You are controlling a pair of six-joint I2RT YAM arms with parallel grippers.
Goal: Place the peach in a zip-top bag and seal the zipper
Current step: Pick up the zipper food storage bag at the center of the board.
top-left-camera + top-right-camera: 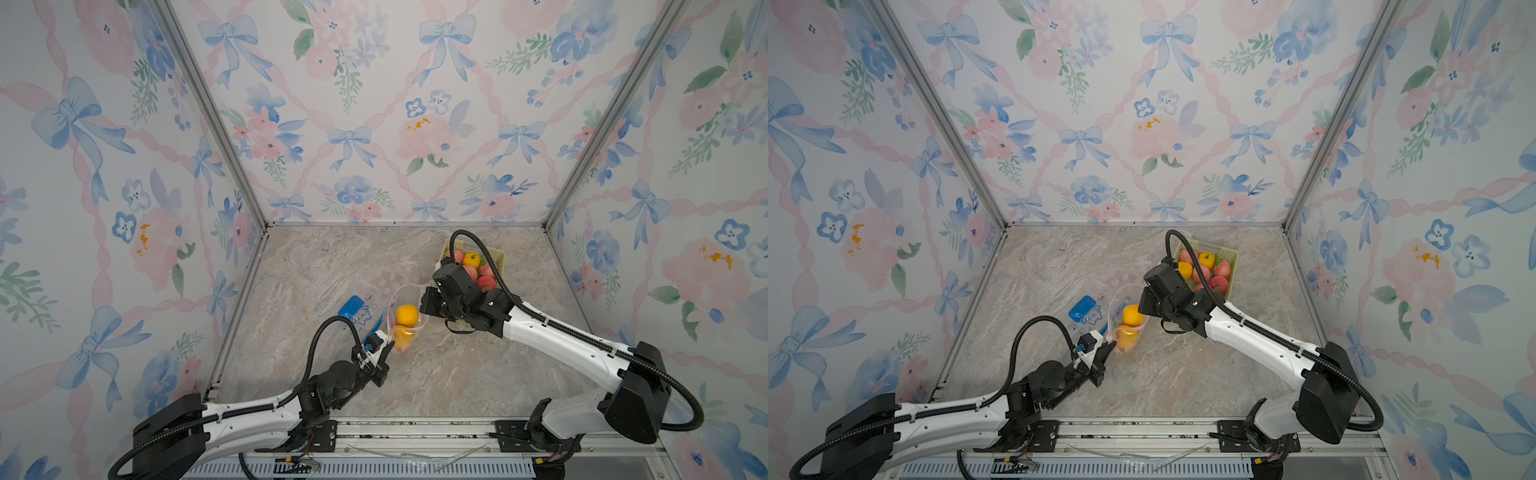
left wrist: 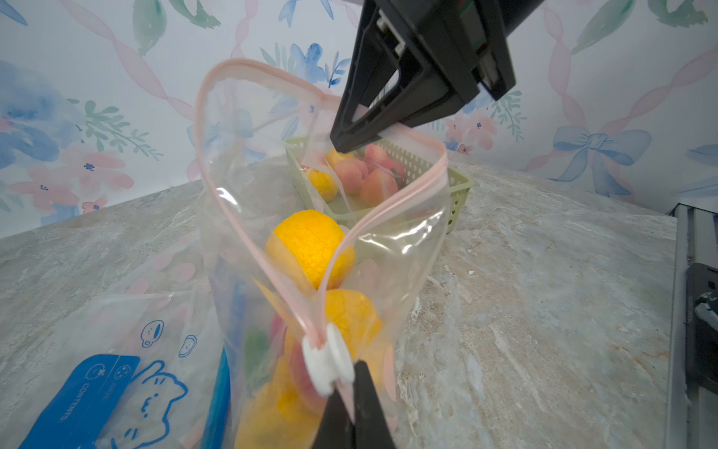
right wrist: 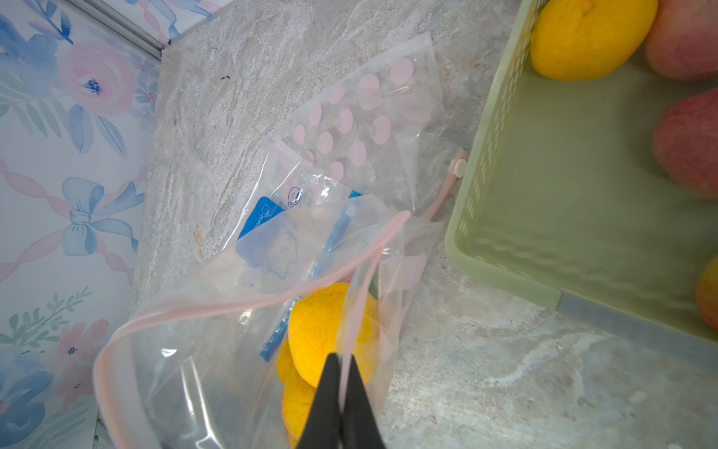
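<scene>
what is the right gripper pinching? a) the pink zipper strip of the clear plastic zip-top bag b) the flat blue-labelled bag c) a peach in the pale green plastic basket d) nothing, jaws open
a: in the right wrist view the right gripper is shut on the pink zipper strip at the mouth of the clear plastic zip-top bag.

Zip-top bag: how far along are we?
Done: fruit sits inside the zip-top bag, something pink among the yellow. In hand: left gripper pinches by the slider, right gripper pinches the zipper's far end. To do: it gapes open; sealing remains.
</scene>
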